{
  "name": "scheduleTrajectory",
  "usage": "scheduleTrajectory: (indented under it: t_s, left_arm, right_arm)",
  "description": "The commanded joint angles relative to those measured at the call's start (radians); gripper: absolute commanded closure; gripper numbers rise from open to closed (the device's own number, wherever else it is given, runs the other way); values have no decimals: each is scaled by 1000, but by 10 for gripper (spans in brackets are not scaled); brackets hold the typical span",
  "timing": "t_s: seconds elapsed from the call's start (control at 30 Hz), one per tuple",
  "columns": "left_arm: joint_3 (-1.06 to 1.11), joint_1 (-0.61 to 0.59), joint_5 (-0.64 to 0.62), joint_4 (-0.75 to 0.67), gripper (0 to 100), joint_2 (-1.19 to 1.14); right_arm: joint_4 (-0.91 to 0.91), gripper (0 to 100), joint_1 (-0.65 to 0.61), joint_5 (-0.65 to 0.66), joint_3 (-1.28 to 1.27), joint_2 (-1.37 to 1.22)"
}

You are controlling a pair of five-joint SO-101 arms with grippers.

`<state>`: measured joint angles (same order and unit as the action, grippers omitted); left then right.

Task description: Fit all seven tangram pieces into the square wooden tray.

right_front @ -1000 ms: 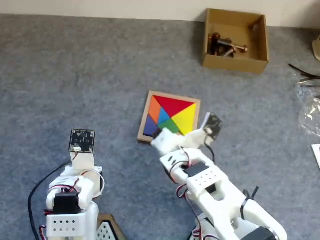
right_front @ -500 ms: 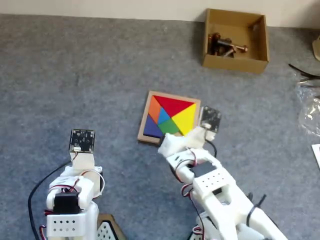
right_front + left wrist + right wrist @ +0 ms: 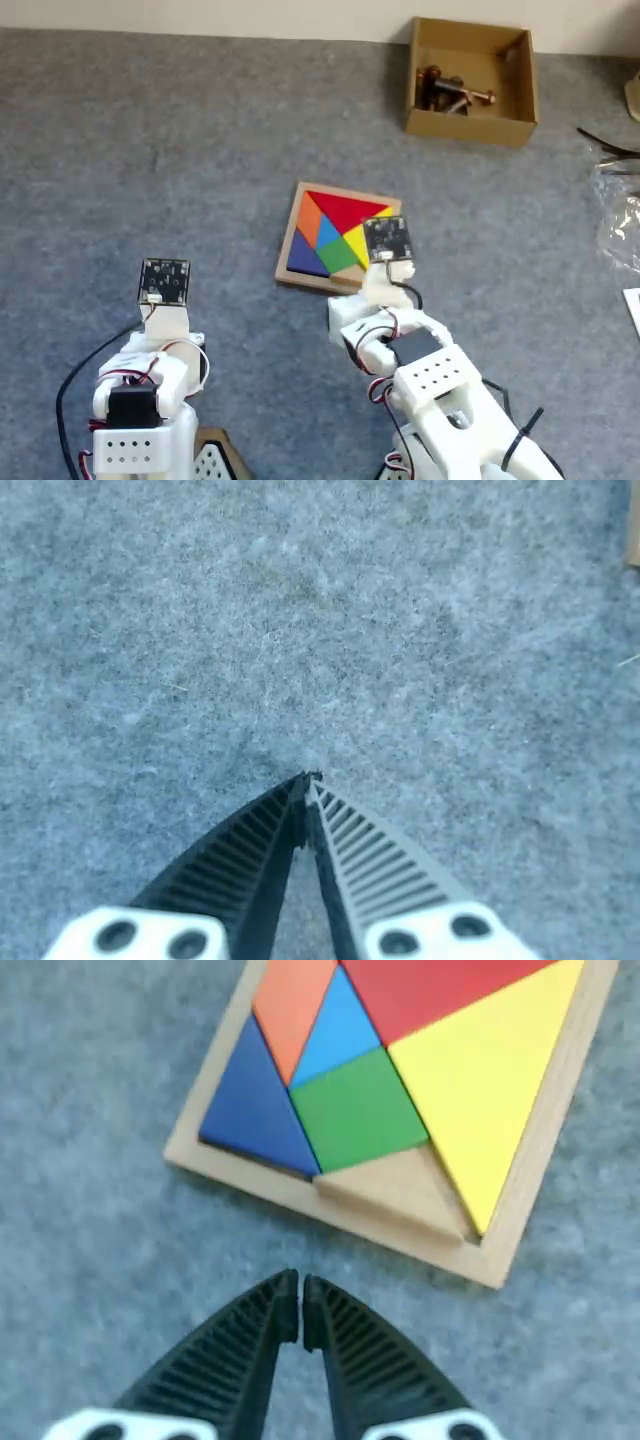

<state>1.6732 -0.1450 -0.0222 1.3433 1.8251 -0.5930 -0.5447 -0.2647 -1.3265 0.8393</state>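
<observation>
My left gripper (image 3: 308, 778) is clenched on nothing above the carpet (image 3: 300, 610). My right gripper (image 3: 300, 1310), likewise clenched and empty, hovers just short of the tray (image 3: 530, 1160). Six coloured pieces (image 3: 355, 1110) lie flush inside; the tan triangle (image 3: 395, 1188) may be the seventh or bare floor, I cannot tell. I judge the pieces light, stiff and smooth-faced: grip across opposite edges, never the faces.

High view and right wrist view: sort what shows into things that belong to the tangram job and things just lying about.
Job:
square wooden tray
in it: red triangle, yellow triangle, green square, dark blue triangle, plain wood triangle
right gripper, shut beside the tray

Lying about:
brown cardboard box holding copper-coloured metal parts
clear plastic wrap
</observation>
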Motion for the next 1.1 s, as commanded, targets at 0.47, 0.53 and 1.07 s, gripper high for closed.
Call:
scheduleTrajectory:
  t_s: [0.47,0.53,1.07]
  left_arm:
    - [22,-13,6,8,993,5]
    - [22,-13,6,8,993,5]
    - [22,-13,6,8,993,5]
  right_arm:
    - [-421,992,288,167,266,42]
    - [-386,992,352,167,265,39]
    - [-340,993,309,427,271,27]
